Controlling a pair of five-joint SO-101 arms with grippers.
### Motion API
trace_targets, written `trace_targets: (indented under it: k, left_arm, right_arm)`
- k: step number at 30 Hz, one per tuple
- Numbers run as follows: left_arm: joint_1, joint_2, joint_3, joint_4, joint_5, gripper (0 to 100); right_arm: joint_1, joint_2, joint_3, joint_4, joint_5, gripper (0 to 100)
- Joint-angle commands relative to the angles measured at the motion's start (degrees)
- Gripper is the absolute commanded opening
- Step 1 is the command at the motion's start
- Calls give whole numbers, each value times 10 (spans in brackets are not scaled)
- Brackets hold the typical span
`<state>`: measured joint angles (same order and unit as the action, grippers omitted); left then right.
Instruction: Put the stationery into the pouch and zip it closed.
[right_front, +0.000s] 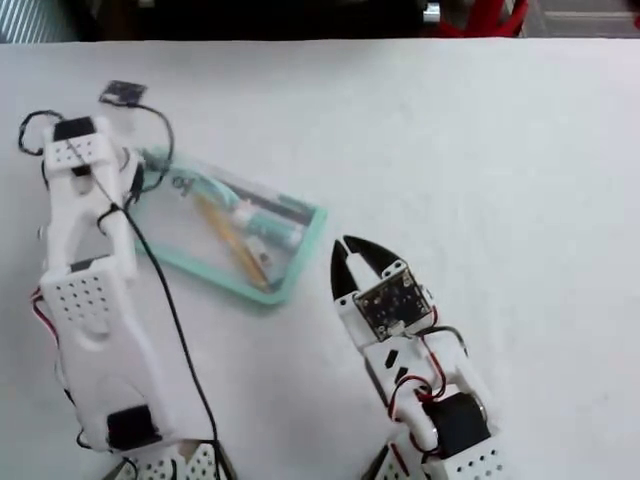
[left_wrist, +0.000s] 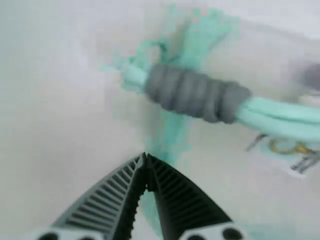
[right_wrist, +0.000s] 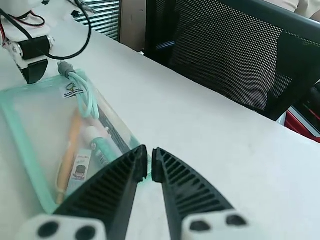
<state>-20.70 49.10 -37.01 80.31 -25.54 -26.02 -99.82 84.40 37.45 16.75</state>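
A clear pouch (right_front: 190, 240) with a teal border lies left of centre on the white table. It holds an orange pencil (right_front: 235, 240), a white and teal tube (right_front: 265, 225) and a dark strip. My left gripper (left_wrist: 146, 159) is at the pouch's far left corner, shut on the teal edge strip beside the teal pull cord (left_wrist: 280, 112) with its grey sleeve (left_wrist: 195, 92). My right gripper (right_front: 352, 250) rests just off the pouch's right corner, slightly open with nothing held. The right wrist view shows the pouch (right_wrist: 30, 120), pencil (right_wrist: 70, 145), cord (right_wrist: 85, 92) and left gripper (right_wrist: 34, 70).
A small black part on a cable (right_front: 122, 93) lies behind the left arm. A black mesh chair (right_wrist: 225, 50) stands past the table's far edge. White tabletop (right_front: 500, 160) stretches to the right of the pouch.
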Motion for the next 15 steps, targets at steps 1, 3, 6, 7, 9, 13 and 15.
trace_targets:
  k: [1,3,6,7,9,13,15]
  left_arm:
    - [96,-3,-31,98,-67,23]
    - [128,-3,-31,134,-66,23]
    - [155,-7,-35,155,-65,23]
    - [153,-11,-36,156,-65,23]
    - [136,-22,-50,174,-65,23]
    - [128,-31,-56,212,-66,23]
    - [129,-32,-55,200,-70,23]
  right_arm:
    - [0,-3,-3,-14,6,21]
    - [0,-4,-3,-14,6,21]
    - [0,-4,-4,-14,6,21]
    - [0,-4,-4,-14,6,21]
    - [0,-4,-4,-14,6,21]
    - [1,-4,-4,-14,6,21]
    - [1,-4,-4,-14,6,21]
